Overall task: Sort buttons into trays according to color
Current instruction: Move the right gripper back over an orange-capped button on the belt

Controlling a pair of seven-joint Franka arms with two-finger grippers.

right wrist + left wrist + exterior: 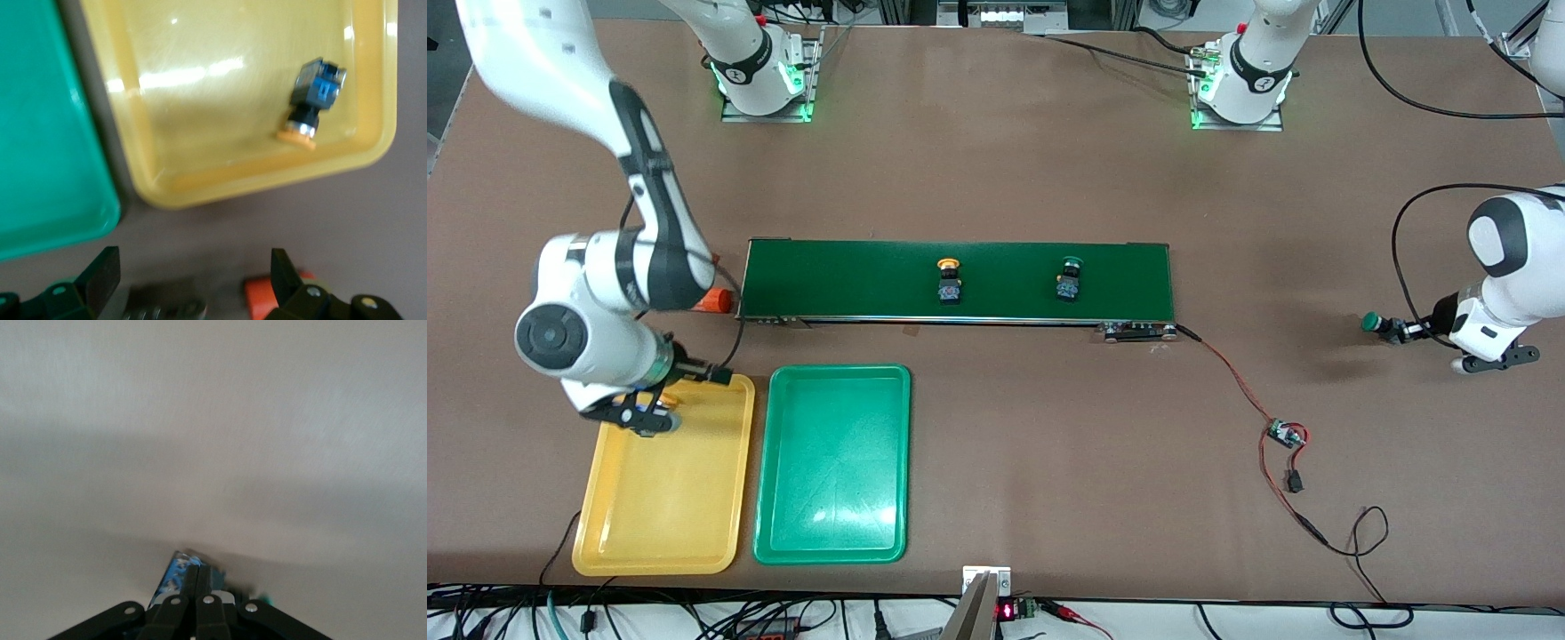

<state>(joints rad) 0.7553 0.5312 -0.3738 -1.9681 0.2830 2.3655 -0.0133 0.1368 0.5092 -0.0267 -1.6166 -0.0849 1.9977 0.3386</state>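
1. We see the right arm bent at the elbow and reaching down over the yellow tray (694, 498). The right gripper (640, 413) hangs above the tray corner that lies nearest the conveyor belt (960, 280), at the right arm's end of the table. Its jaws stand wide apart and hold nothing.

2. In the right wrist view, a yellow-capped button (312, 100) lies on its side in the yellow tray (220, 87), close to a corner. Its long axis runs at a slant, with the cap toward the tray wall.

3. We see the left arm folded low at its own end of the table, with the wrist turned sideways. The left gripper (1396, 327) is clamped on a green-capped button (1373, 322), which it holds above the bare table. The button's long axis lies level, with the cap pointing toward the belt.

4. A second yellow-capped button (949, 280) and a second green-capped button (1069, 278) rest on the belt, well apart, each with its cap end farther from the front camera.

5. The green tray (832, 462) lies just beside the yellow tray.
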